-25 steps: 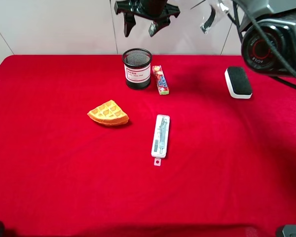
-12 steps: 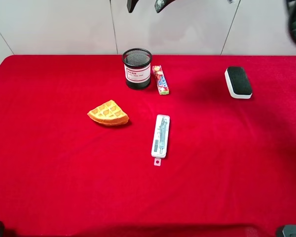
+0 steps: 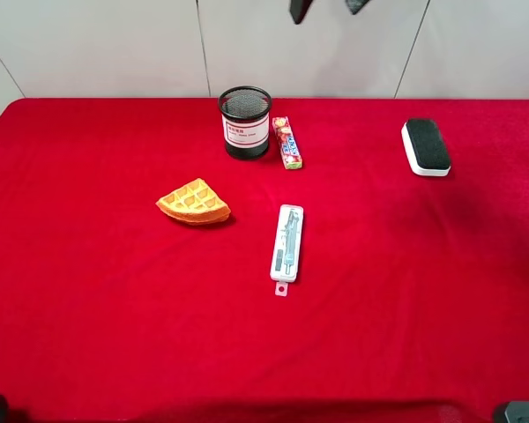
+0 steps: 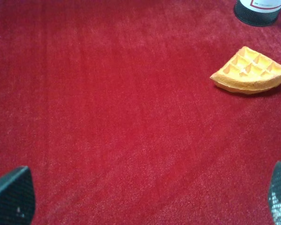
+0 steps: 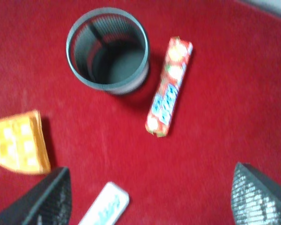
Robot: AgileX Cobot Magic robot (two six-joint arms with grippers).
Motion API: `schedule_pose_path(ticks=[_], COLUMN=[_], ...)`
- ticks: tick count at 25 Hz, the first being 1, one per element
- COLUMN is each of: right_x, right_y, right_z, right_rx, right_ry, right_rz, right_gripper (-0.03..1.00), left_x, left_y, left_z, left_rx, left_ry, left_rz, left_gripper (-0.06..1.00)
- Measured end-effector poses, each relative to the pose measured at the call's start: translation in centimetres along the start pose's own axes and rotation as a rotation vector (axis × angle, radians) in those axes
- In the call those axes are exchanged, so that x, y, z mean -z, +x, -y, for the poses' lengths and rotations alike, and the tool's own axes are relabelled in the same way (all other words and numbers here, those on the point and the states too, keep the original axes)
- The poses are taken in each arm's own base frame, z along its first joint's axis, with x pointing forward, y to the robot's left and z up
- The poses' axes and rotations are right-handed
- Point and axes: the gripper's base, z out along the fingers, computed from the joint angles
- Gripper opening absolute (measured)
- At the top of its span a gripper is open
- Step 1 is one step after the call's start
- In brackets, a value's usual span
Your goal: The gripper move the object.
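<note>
Pulling away is the change in the high view: the right gripper (image 3: 328,7), which hung directly over the black wire-mesh cylindrical pen cup (image 3: 245,122) a second ago, has risen and slid toward 1 o'clock. Only the tips of its fingers show at the top edge, spread apart and empty. The cup stands upright and unmoved at 12 o'clock on the red cloth counter (image 3: 106,317). I judge the move either finished or the grasp given up, and cannot tell which. A red-wrapped candy stick (image 3: 286,142) lies just beside the cup at its 3 o'clock, crowding any finger on that side. An orange waffle wedge (image 3: 193,202) sits at its 7 o'clock, a white oblong blister pack (image 3: 286,242) at 5 o'clock, and a black-and-white oblong eraser (image 3: 426,146) well apart at 3 o'clock. The left wrist view shows the left gripper (image 4: 145,199) high over bare cloth, fingers (image 4: 9,194) wide apart and holding nothing, the waffle ahead. The right wrist view, blurred, looks straight down into the cup, fingers (image 5: 40,201) parted.
</note>
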Motion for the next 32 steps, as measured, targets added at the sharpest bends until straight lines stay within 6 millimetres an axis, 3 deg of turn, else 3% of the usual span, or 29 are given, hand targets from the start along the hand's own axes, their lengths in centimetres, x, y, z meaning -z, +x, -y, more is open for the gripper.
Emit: schedule_pose_path(ticks=[16,23,32], right_x=[8.5,10.7,12.6], right_y=[12.7,18.3,24.0], right_z=[1.2,1.7,3.0], right_rx=[0.006,0.007,-0.036], right_ry=[0.019,0.016,0.038], right_rz=[-0.016,0.014,0.088], right_gripper=[0.53,0.53,0.53], left_x=[0.0,0.0,0.0], left_y=[0.0,0.0,0.0], left_z=[0.0,0.0,0.0], left_rx=[0.0,0.0,0.0], left_ry=[0.0,0.0,0.0], left_rz=[0.0,0.0,0.0], left_gripper=[0.99,0.99,0.99])
